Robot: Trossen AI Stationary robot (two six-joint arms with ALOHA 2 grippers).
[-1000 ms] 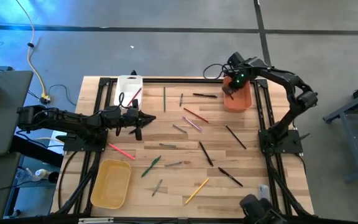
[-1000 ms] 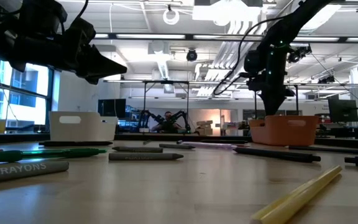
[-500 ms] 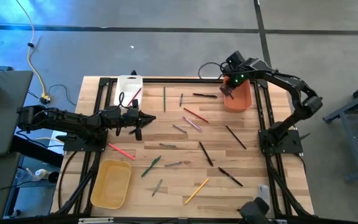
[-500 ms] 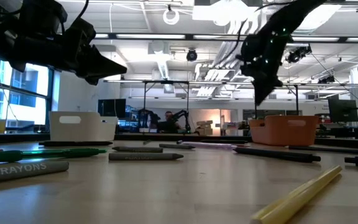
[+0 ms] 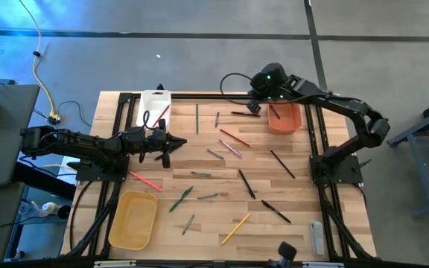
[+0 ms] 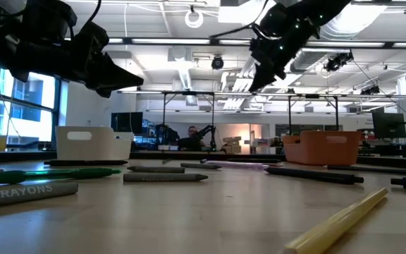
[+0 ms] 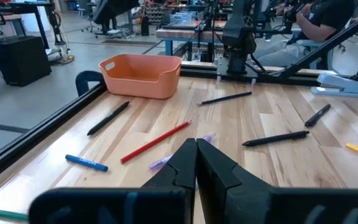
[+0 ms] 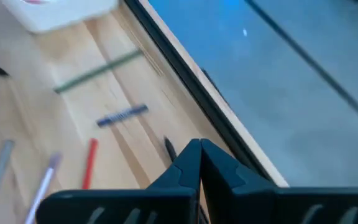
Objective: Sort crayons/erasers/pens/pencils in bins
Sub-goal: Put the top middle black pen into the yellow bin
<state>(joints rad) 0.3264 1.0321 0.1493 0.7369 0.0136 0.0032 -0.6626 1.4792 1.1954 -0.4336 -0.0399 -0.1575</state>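
Observation:
Several thin sticks lie scattered flat on the wooden table: a red one (image 5: 146, 180), a green one (image 5: 181, 199), a yellow one (image 5: 235, 228), black ones (image 5: 246, 183). The white bin (image 5: 153, 108) stands at the far left, the orange bin (image 5: 285, 117) at the far right, the yellow bin (image 5: 132, 219) at the near left. My left gripper (image 5: 179, 141) hovers shut over the table's left middle, pointing right. My right gripper (image 5: 253, 106) is shut and raised (image 6: 256, 83) above a black pen (image 5: 246, 114) near the far edge, left of the orange bin.
A black metal frame (image 5: 320, 141) borders the table. A grey flat bar (image 5: 316, 237) lies at the near right corner. The white bin holds a red stick. The room beyond holds other tables and a seated person (image 7: 319, 18).
My right gripper has left its place above the orange bin, swinging toward the table's left along the far edge and rising, and it has turned to point left. It now stands left of the bin. The left arm has stayed still.

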